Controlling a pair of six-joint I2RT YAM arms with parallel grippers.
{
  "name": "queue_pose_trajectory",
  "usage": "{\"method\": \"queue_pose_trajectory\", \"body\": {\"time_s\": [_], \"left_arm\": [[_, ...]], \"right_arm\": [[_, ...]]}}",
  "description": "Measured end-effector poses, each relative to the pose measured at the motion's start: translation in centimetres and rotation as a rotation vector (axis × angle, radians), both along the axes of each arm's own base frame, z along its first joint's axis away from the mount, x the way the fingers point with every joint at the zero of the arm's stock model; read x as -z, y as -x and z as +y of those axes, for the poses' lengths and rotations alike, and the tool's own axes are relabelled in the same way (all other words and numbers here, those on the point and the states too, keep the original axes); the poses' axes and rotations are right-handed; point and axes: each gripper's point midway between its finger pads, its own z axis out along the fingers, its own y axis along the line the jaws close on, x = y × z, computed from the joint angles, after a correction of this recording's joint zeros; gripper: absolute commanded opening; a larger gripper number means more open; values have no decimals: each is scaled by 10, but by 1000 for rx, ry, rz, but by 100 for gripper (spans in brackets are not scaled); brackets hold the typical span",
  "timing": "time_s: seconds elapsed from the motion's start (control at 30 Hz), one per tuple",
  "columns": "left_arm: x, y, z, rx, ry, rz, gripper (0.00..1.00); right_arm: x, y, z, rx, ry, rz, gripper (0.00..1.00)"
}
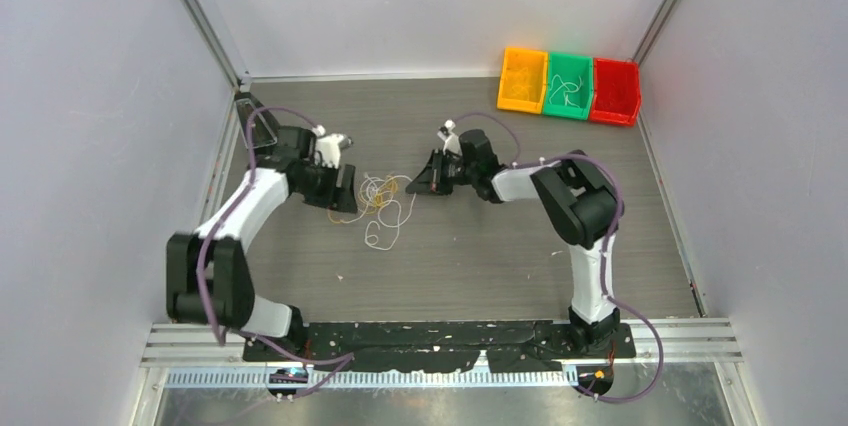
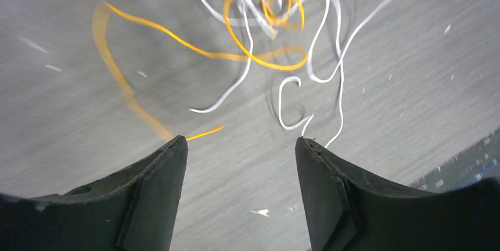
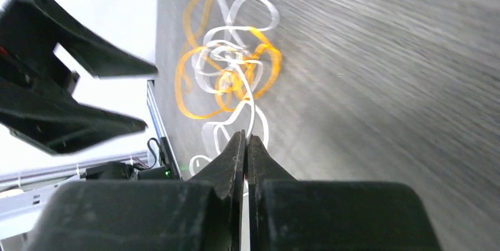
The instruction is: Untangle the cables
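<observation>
On the grey table (image 1: pixel 480 256), the cables (image 1: pixel 380 201) lie tangled mid-table. At their nine o'clock, left gripper (image 1: pixel 347 191) stands spread; at three o'clock, right gripper (image 1: pixel 420 184) is pressed together, possibly nipping a white strand (image 3: pixel 252 109).

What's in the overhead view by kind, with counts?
Arms: 2, left arm and right arm
Bins: 3, orange bin, green bin, red bin
Cable tangles: 1, cables, white and orange, strand count unclear
Total: 6
</observation>
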Motion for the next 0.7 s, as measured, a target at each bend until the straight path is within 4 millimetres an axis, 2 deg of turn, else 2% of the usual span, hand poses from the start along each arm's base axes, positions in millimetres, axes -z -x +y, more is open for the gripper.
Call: {"method": "queue_pose_trajectory", "body": {"time_s": [0.07, 0.17, 0.27, 0.4, 0.57, 0.7], "left_arm": [[-33, -14, 10, -6, 10, -163, 73], [-72, -33, 2, 50, 54, -364, 82], [-95, -51, -17, 124, 132, -491, 86], [-116, -66, -48, 243, 202, -641, 85], [-133, -77, -92, 379, 247, -812, 74], [-121, -89, -108, 401, 271, -830, 51]], "right_arm": [[-24, 0, -6, -35, 6, -78, 5], [-68, 1, -8, -114, 2, -227, 5], [-101, 4, -6, -194, 1, -363, 5], [-126, 16, -9, -284, 9, -470, 5], [-151, 35, -15, -366, -11, -546, 5], [-185, 48, -18, -388, -51, -619, 5]]}}
